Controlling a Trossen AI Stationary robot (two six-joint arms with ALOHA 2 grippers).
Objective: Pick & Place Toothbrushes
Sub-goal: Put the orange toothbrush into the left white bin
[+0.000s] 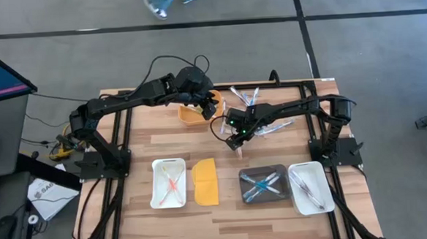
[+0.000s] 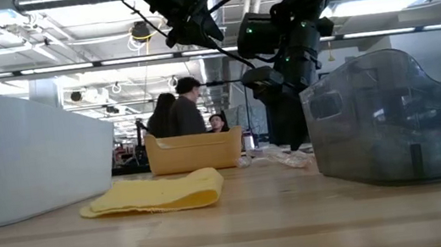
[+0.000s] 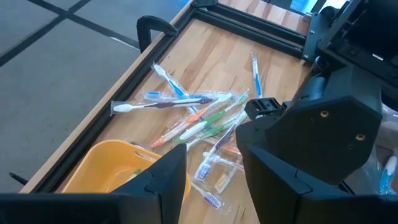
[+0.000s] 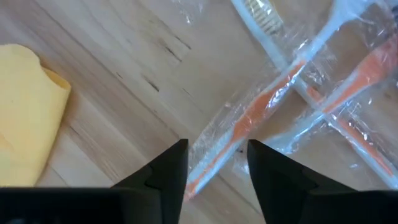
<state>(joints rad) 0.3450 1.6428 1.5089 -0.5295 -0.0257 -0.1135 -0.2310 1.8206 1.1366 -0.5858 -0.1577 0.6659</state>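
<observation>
Wrapped toothbrushes (image 1: 261, 113) lie in a loose pile on the table's far right part, also seen as the pile (image 3: 199, 118). My right gripper (image 4: 217, 146) is open and low over the table. Its fingers stand either side of the handle end of an orange toothbrush (image 4: 249, 118) in a clear wrapper lying flat on the wood; I cannot tell whether they touch it. In the high view the right gripper (image 1: 237, 142) is near the pile's near edge. My left gripper (image 3: 214, 155) is open and hovers above the yellow bin (image 3: 106, 168), holding nothing.
Along the near side stand a white tray (image 1: 169, 182) with orange brushes, a flat yellow cloth (image 1: 206, 181), a dark tray (image 1: 264, 184) with blue brushes and a white tray (image 1: 308, 188) with clear ones. The yellow bin (image 1: 193, 113) sits far centre. People show beyond the table (image 2: 180, 107).
</observation>
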